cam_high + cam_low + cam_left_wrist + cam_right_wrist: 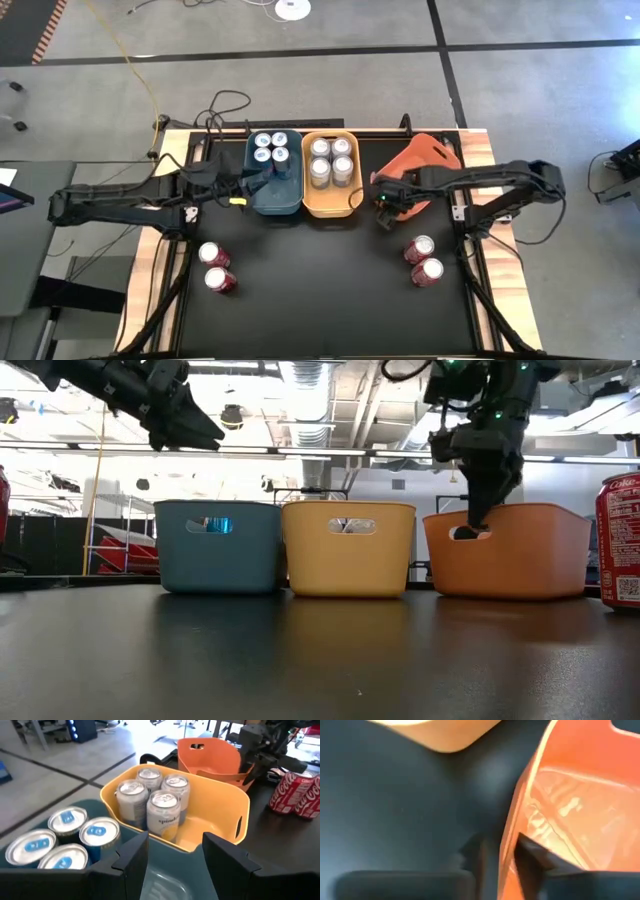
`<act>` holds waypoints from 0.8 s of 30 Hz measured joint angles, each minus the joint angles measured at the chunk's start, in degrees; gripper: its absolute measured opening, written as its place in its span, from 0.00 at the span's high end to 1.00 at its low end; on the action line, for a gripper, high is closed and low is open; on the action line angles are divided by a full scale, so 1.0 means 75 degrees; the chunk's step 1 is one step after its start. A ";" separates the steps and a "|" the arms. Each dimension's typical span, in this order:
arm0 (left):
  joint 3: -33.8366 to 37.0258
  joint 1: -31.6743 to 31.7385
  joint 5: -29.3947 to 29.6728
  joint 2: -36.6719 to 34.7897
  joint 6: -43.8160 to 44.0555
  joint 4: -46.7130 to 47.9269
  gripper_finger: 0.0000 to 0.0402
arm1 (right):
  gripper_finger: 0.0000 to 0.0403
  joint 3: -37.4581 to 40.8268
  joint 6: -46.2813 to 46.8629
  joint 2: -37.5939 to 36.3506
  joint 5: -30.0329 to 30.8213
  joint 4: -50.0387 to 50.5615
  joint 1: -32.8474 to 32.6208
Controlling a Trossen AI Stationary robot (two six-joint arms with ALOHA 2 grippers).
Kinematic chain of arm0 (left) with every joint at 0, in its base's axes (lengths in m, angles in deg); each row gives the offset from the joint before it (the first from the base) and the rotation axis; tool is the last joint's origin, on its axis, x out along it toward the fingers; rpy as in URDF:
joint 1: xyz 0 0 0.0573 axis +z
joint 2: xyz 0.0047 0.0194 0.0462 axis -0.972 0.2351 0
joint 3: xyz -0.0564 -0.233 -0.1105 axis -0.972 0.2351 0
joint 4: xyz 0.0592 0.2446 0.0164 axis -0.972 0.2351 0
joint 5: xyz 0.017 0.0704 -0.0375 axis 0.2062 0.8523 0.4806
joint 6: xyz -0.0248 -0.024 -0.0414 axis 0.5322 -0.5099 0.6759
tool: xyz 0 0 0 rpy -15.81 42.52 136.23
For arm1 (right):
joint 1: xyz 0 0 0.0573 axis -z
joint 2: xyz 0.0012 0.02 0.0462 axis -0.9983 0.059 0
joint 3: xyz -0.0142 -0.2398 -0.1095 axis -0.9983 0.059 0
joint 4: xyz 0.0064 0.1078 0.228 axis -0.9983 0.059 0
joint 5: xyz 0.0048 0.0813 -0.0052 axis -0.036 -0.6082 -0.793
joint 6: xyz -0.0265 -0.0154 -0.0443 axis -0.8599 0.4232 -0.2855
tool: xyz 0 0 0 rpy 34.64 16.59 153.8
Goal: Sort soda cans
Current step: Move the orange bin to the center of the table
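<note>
Red cans (pixel 423 260) upright on table; binned cans (pixel 271 147) upright.

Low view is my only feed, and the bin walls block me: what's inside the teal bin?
Observer: Four dark blue cans stand packed in one end of the teal bin.
Operator: And the rightmost one?
Observer: No cans show in the orange bin; it sits skewed, with the right pincer pinching its wall.
Operator: How many reds are loose?
Observer: Four red cans, two on each side of the table.
</note>
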 joint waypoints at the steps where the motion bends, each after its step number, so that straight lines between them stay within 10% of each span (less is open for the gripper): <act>1: -0.0022 0.0000 0.0000 0.0000 -0.0068 -0.0002 0.55 | 0.80 0.0000 0.0130 0.0002 0.0003 0.0058 -0.0137; 4: -0.0041 0.0000 0.0000 -0.0003 -0.0197 -0.0010 0.55 | 0.96 0.0000 0.0457 -0.0149 -0.0013 0.0199 -0.0655; 17: -0.0041 0.0000 0.0003 -0.0003 -0.0137 -0.0067 0.55 | 0.99 -0.0170 0.1504 -0.0887 -0.0069 -0.0139 -0.3810; 24: -0.0041 0.0000 0.0004 -0.0003 -0.0091 -0.0237 0.55 | 1.00 -0.0907 0.0864 -0.0882 0.1516 -0.0065 -0.4736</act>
